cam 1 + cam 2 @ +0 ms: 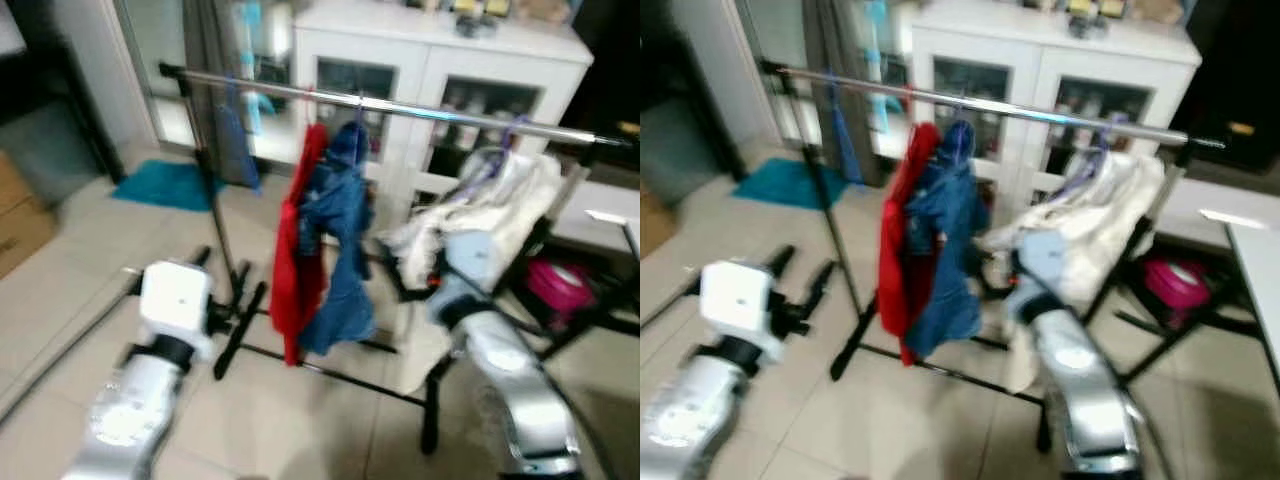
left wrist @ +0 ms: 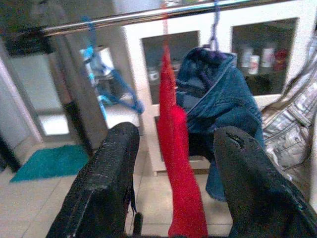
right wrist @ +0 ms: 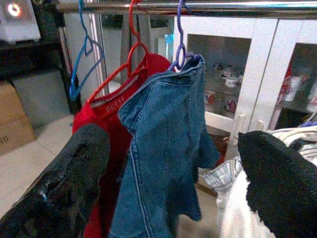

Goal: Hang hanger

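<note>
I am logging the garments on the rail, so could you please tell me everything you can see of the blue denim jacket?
The blue denim jacket hangs from a purple hanger hooked over the chrome rail of the garment rack. Its cloth looks like mid-blue denim with stitched seams; the collar bunches at the hanger's neck and the body droops crumpled, well clear of the floor. It presses against the red garment on a red hanger beside it; a white garment hangs further along. No tool touches it.

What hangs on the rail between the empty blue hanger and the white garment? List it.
Two garments: a red top on a red hanger, then a blue denim jacket on a purple hanger, touching side by side; clearest in the right wrist view.
</note>
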### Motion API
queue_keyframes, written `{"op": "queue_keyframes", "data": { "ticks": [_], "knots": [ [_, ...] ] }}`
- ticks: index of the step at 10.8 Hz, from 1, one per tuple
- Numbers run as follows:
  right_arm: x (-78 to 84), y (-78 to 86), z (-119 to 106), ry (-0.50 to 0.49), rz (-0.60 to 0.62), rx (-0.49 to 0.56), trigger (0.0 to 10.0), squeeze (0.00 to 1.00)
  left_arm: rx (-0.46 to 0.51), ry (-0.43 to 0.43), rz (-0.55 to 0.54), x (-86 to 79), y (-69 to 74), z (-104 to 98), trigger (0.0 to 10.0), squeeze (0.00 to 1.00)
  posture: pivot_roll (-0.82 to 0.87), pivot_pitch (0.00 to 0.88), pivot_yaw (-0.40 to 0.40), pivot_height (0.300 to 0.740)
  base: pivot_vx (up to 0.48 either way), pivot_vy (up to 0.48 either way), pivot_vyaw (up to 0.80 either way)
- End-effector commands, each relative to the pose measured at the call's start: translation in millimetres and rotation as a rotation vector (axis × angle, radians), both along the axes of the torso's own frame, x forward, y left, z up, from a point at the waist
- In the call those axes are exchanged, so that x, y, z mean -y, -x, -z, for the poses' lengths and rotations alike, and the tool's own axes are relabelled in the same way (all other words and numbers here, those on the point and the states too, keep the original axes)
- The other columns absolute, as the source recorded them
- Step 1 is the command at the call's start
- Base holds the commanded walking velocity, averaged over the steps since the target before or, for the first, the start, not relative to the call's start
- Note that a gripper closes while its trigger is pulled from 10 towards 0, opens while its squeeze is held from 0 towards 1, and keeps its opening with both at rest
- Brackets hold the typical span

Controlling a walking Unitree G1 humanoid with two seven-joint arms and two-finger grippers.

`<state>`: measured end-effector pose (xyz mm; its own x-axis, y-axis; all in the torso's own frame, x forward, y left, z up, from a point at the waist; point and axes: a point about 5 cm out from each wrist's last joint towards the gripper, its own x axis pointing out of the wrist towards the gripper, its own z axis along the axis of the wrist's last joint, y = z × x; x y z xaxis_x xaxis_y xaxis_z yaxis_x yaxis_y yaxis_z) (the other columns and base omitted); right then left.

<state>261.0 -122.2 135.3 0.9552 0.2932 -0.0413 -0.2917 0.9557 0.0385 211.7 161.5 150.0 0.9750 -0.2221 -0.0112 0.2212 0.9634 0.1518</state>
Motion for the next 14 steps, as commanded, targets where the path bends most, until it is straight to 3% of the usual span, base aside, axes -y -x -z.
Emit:
{"op": "queue_keyframes", "data": {
  "ticks": [1, 6, 11, 12, 14],
  "knots": [
    [12.3, 1.4, -1, -0.003, 0.048, -0.011, 10.0, 0.0, 0.002, 0.014, 0.038, 7.1, -1.9, -1, 10.0, 0.0, 0.01, 0.0, 0.02, 0.74, 0.281, 0.0, 0.0],
    [13.7, -0.5, -12, -0.029, 0.056, 0.022, 10.0, 0.0, -0.015, -0.009, 0.099, 8.9, -5.9, 1, 10.0, 0.0, 0.01, 0.0, 0.021, 0.74, 0.28, 0.0, -0.28],
    [2.9, -2.8, -37, -0.082, -0.075, 0.129, 10.0, 0.0, -0.011, -0.026, 0.145, 11.3, -1.4, 1, 10.0, 0.0, 0.02, 0.0, 0.015, 0.74, 0.112, 0.0, 0.0],
    [-3.1, -5.1, -41, -0.089, -0.146, 0.096, 10.0, 1.0, -0.016, -0.03, 0.16, 10.9, -1.5, 1, 10.0, 0.0, 0.02, 0.0, 0.018, 0.74, 0.0, 0.0, 0.0],
    [-10.4, -19.7, -48, -0.174, -0.172, 0.044, 10.0, 1.0, -0.048, -0.047, 0.207, 12.4, -1.9, 6, 10.0, 0.0, 0.02, 0.0, 0.026, 0.74, 0.0, 0.0, 0.0]
  ]
}}
